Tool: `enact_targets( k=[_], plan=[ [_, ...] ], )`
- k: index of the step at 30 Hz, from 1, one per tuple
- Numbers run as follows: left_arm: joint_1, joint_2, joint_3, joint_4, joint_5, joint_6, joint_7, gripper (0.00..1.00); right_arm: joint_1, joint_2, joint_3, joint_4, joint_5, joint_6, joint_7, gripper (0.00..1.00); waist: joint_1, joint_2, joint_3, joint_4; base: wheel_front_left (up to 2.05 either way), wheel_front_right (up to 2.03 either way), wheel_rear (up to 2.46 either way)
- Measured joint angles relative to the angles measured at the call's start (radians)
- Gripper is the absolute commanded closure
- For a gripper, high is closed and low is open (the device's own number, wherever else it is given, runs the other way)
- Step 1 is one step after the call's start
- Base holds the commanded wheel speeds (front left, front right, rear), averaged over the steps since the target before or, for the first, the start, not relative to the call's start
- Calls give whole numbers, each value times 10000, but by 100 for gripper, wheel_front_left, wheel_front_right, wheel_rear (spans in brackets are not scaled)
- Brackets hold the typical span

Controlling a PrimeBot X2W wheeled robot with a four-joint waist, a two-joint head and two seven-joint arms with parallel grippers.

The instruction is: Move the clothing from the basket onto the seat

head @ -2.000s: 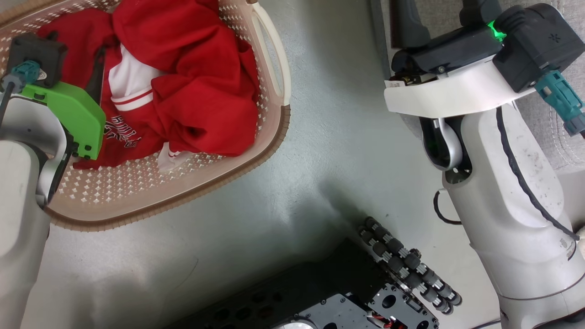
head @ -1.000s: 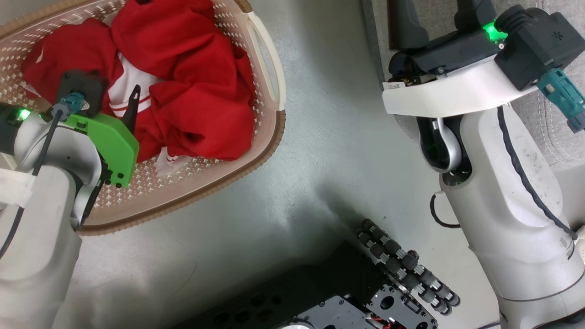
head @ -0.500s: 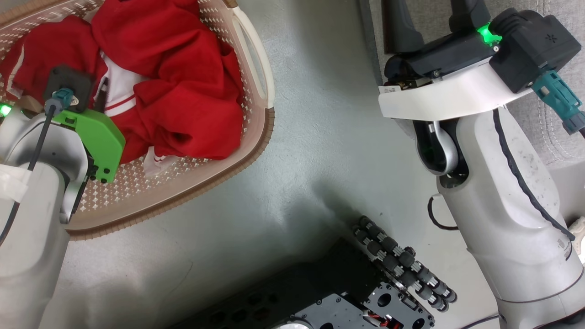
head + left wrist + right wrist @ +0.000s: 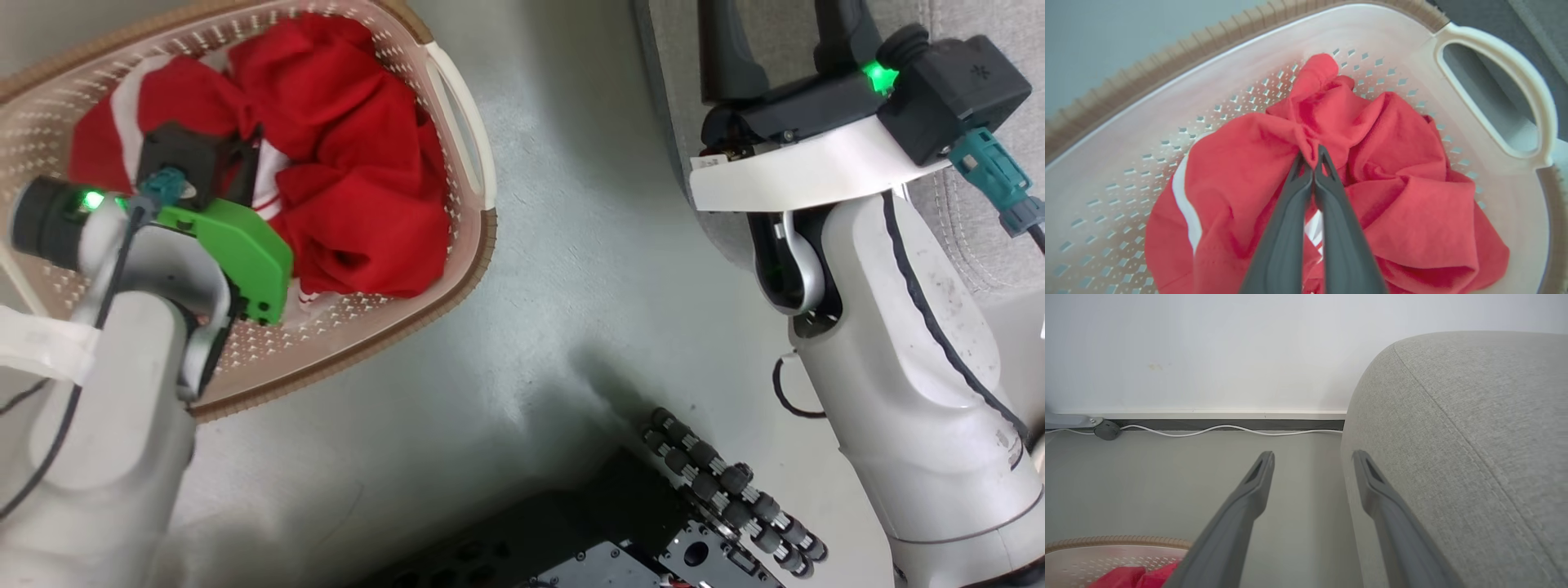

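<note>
Your left gripper [image 4: 1312, 157] is pinching a fold of the red clothing [image 4: 1404, 212] inside the laundry basket [image 4: 1229, 73]; your right gripper [image 4: 1312, 457] has its fingers spread, empty, just beside the grey sofa [image 4: 1474, 437]

You're on a smooth grey floor [image 4: 571, 245]. A plain white wall [image 4: 1208, 347] meets it at a dark skirting [image 4: 1298, 424], a white cable [image 4: 1167, 435] lying alongside.

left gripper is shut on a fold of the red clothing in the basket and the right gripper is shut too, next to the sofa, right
Not quite: the right gripper is open, its fingers spread apart next to the grey sofa, as the right wrist view shows. The left gripper is indeed shut on a fold of the red clothing in the basket.
</note>
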State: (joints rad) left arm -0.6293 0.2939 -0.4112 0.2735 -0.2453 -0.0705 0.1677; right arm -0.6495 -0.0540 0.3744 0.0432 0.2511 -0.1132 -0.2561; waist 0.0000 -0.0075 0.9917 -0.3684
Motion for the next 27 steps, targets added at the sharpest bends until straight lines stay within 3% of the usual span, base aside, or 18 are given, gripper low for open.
enact_targets(
  k=[7,13,20,27],
  plan=[
    [523,-802,-90,-48,-765,-169,-825,100,472,0,-522,313,-244,-2,0,0,0,0,-692,354,0,0,0],
    [710,-1060,211,-265,-1262,-176,-1703,100,773,-161,-1147,318,-412,19,0,0,0,0,-1360,891,0,0,0],
    [1328,-1340,669,-337,-1847,-190,-2847,100,1216,-754,-1588,324,-686,405,0,0,0,0,-2303,1834,0,0,0],
    [1506,-1661,761,-564,-2238,-276,-3620,100,1389,-1162,-1271,384,-943,1047,0,0,0,0,-3198,2729,0,0,0]
  ],
)
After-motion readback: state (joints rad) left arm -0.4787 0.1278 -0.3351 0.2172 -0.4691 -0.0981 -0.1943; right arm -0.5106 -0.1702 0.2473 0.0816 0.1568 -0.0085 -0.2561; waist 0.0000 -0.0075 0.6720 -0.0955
